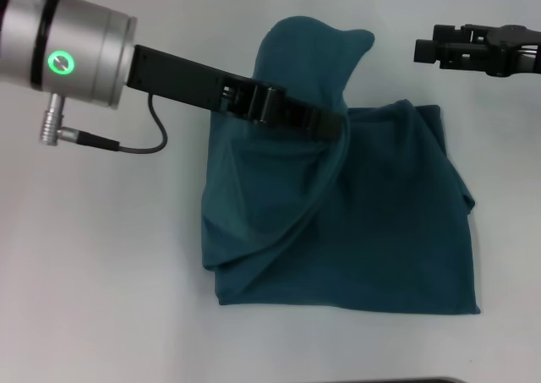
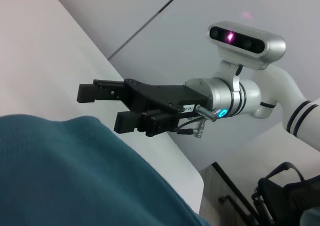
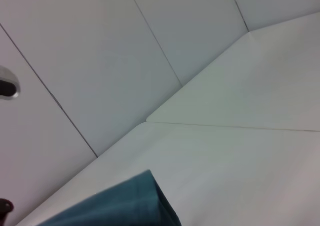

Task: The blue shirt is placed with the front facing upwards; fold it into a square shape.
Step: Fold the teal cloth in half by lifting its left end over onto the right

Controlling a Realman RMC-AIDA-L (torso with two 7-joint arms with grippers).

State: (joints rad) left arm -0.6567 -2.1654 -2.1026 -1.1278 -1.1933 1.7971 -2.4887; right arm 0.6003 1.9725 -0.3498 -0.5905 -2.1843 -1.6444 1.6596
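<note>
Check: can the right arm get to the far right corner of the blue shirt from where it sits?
Probably yes. The right gripper hangs over bare table just beyond the blue shirt, with nothing between it and that corner. The left gripper is at the shirt's middle fold, off that path.

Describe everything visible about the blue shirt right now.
The blue shirt is a dark teal, soft, cotton-looking fabric, lying partly folded on the white table in a rough, uneven rectangle. No lettering or collar shows, only plain cloth. One fold is raised from the left side and drawn diagonally across, with a rounded lobe sticking out at the far edge. The left gripper lies over the shirt at this raised fold, where creases gather. The right gripper is off the shirt, beyond its far right corner.
</note>
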